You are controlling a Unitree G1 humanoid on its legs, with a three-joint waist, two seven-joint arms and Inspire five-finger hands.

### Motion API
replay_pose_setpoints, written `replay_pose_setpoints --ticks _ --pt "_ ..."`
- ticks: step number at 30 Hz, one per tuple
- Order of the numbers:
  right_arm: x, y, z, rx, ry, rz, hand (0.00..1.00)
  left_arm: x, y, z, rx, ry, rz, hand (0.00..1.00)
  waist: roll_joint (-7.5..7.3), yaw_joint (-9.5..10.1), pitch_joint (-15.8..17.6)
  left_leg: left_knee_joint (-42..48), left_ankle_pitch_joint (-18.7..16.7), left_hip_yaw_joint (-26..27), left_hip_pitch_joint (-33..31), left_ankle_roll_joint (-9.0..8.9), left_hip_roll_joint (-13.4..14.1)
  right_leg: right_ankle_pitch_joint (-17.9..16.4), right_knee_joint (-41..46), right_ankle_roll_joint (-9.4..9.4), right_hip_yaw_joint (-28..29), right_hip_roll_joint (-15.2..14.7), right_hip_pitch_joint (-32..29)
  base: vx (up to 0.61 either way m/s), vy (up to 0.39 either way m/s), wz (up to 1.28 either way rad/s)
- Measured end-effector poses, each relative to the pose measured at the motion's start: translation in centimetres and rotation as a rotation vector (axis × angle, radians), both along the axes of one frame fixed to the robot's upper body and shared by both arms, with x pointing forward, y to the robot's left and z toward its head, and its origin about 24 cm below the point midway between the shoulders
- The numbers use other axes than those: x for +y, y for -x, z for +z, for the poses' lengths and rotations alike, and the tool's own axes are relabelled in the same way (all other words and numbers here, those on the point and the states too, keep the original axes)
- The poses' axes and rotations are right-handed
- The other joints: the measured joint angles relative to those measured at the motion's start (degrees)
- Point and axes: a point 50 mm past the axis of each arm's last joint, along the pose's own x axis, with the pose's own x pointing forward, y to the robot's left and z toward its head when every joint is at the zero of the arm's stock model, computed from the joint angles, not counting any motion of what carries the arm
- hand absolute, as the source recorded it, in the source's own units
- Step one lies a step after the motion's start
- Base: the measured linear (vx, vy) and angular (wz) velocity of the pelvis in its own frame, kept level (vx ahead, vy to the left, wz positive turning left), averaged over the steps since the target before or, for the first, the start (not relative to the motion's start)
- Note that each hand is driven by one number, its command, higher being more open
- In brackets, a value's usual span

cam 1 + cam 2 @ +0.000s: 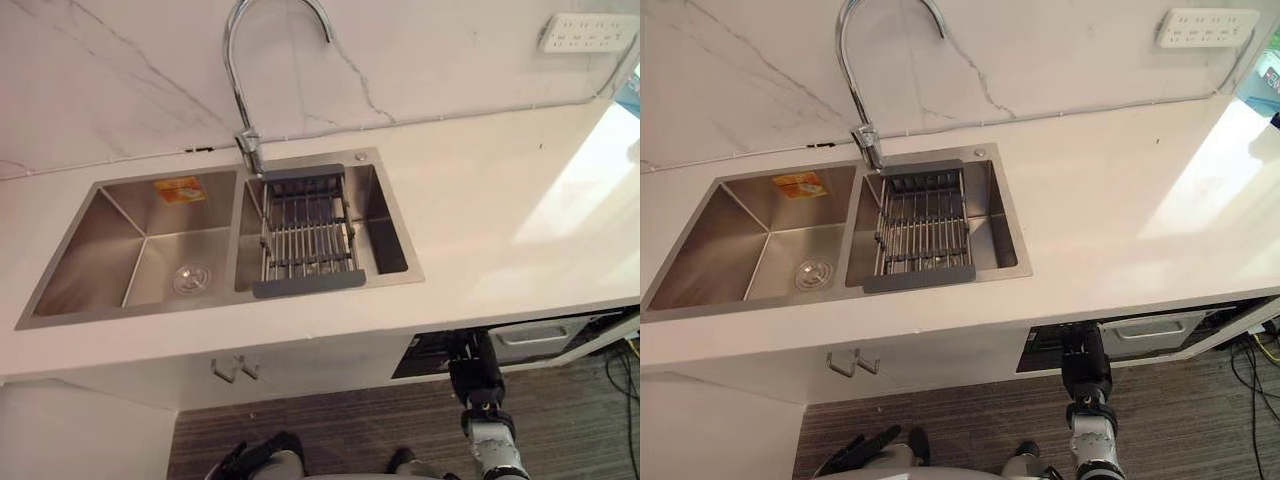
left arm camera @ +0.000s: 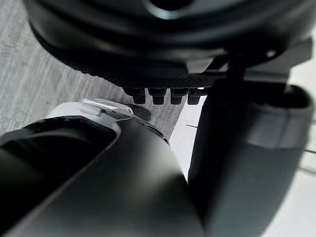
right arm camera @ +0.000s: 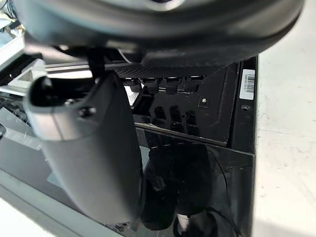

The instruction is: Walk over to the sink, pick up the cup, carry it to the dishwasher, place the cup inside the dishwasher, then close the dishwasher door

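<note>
Left eye view gives us a white marbled surface (image 1: 500, 220) running along a matching wall (image 1: 120, 70), with a double steel sink (image 1: 90, 250) set into its left part, an arched faucet (image 1: 240, 80) behind it and a wire rack (image 1: 305, 235) across the right basin. A white socket plate (image 1: 588, 33) sits high on the wall at the right. Under the surface's right part we see the dishwasher (image 1: 425, 355), dark and glossy, over a striped grey floor (image 1: 350, 430). Our right robot hand (image 1: 472, 365) is raised to it, fingers straight, grasping nothing. The left robot hand (image 2: 158, 59) hangs low over the floor, relaxed and empty.
</note>
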Motion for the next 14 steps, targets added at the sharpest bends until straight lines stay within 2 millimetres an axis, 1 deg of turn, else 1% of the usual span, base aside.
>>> replay_pose_setpoints --ticks 1,3,4,5,7,8,9,11,12,14 --pt "0.1 0.1 0.0 0.004 0.007 0.019 1.0 0.0 0.0 0.0 -0.003 -0.001 0.0 1.0 0.03 0.0 0.0 0.0 0.0 0.0 -0.1 -0.02 0.1 0.0 0.0 -0.03 0.1 0.1 -0.1 0.0 0.0 0.0" --pt "1.1 0.5 -0.4 0.019 0.04 0.132 1.0 -0.3 0.0 0.0 -0.015 0.0 -0.006 1.0 0.22 0.02 -0.2 -0.3 -0.1 0.2 -0.1 -0.07 0.4 -0.2 0.0 -0.34 0.1 0.2 -0.2 0.04 0.016 0.01" --pt "1.4 0.7 -0.5 0.025 0.05 0.159 1.0 -0.3 -0.1 0.0 -0.019 -0.002 -0.011 1.0 0.31 0.02 -0.3 -0.4 -0.1 0.3 -0.1 -0.09 0.5 -0.3 0.0 -0.44 0.1 0.3 -0.3 0.06 0.012 0.0" --pt "1.9 1.3 -0.8 0.046 0.074 0.204 1.0 -0.5 -0.2 0.0 -0.028 0.005 -0.015 1.0 0.55 0.07 -0.6 -0.6 -0.1 0.5 -0.1 -0.14 0.6 -0.3 0.0 -0.46 0.1 0.3 -0.4 0.08 0.01 -0.01" --pt "2.0 2.1 -1.3 0.092 0.123 0.263 1.0 -0.7 -0.2 0.0 -0.038 0.032 -0.002 1.0 0.81 0.05 -0.8 -1.0 -0.1 0.8 -0.1 -0.19 0.7 -0.4 0.2 -0.36 0.2 0.4 -0.7 0.09 0.014 -0.03" --pt "2.1 2.8 -1.7 0.137 0.176 0.322 1.0 -0.8 -0.2 0.0 -0.034 0.049 0.006 1.0 0.8 0.03 -0.8 -1.2 0.0 1.0 -0.1 -0.32 0.7 -0.4 0.2 -0.17 0.2 0.4 -0.8 0.09 0.016 -0.03" --pt "2.1 3.2 -1.9 0.155 0.189 0.339 1.0 -0.9 -0.3 0.0 -0.033 0.054 0.004 1.0 0.75 0.03 -0.9 -1.3 0.1 1.0 -0.1 -0.45 0.7 -0.5 0.2 -0.12 0.2 0.3 -0.9 0.12 0.019 -0.01" --pt "2.1 5.3 -3.0 0.277 0.255 0.408 1.0 -0.8 -0.2 0.0 -0.022 0.075 -0.002 1.0 0.61 0.01 -1.5 -1.5 0.4 1.1 0.0 -0.34 0.5 -0.5 0.3 -0.19 0.1 0.2 -0.9 0.15 0.021 0.02" --pt "2.1 5.8 -3.2 0.305 0.268 0.419 1.0 -0.7 -0.2 0.0 -0.021 0.081 -0.001 1.0 0.62 -0.01 -1.6 -1.7 0.5 1.1 0.1 -0.36 0.5 -0.5 0.3 -0.16 0.1 0.2 -0.9 0.13 0.017 0.02" --pt "1.9 7.4 -3.9 0.408 0.349 0.469 1.0 -0.5 -0.2 0.0 -0.007 0.104 0.006 1.0 0.51 -0.1 -1.6 -2.3 0.5 1.3 0.6 -0.49 0.3 -0.6 0.3 0.01 0.1 0.1 -0.6 0.1 0.017 0.01"
